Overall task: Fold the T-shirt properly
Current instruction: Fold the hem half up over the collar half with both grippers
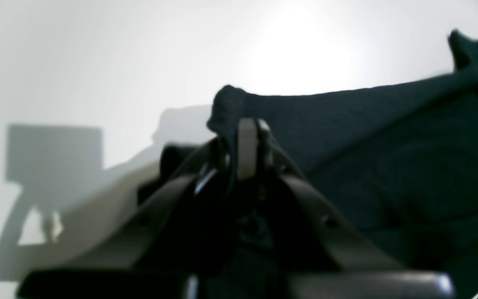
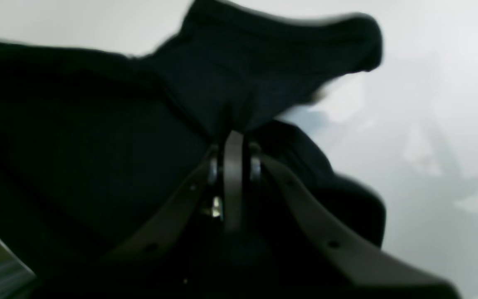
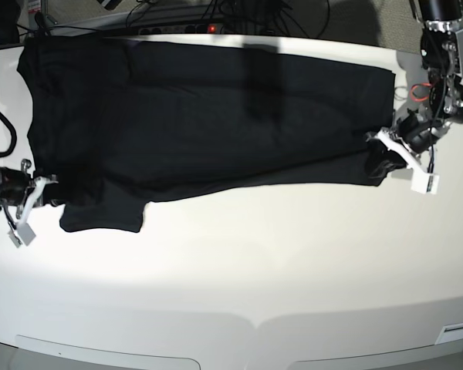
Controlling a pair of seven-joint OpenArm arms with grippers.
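Note:
The black T-shirt (image 3: 208,108) lies plain side up, stretched wide across the far half of the white table (image 3: 239,270). One short sleeve (image 3: 102,216) sticks out toward the front at the left. My left gripper (image 3: 380,158) is at the shirt's right end, shut on a bunched bit of its edge. In the left wrist view the left gripper (image 1: 249,128) pinches dark cloth (image 1: 388,158) that trails off to the right. My right gripper (image 3: 50,193) is shut on the shirt's left end. In the right wrist view the right gripper (image 2: 234,139) has black fabric (image 2: 77,145) draped over it.
Cables and a power strip (image 3: 216,19) run along the table's far edge. A small red loop (image 3: 418,92) sits near the left arm. Bare white tabletop stretches from the shirt's front edge to the table's front edge (image 3: 255,327).

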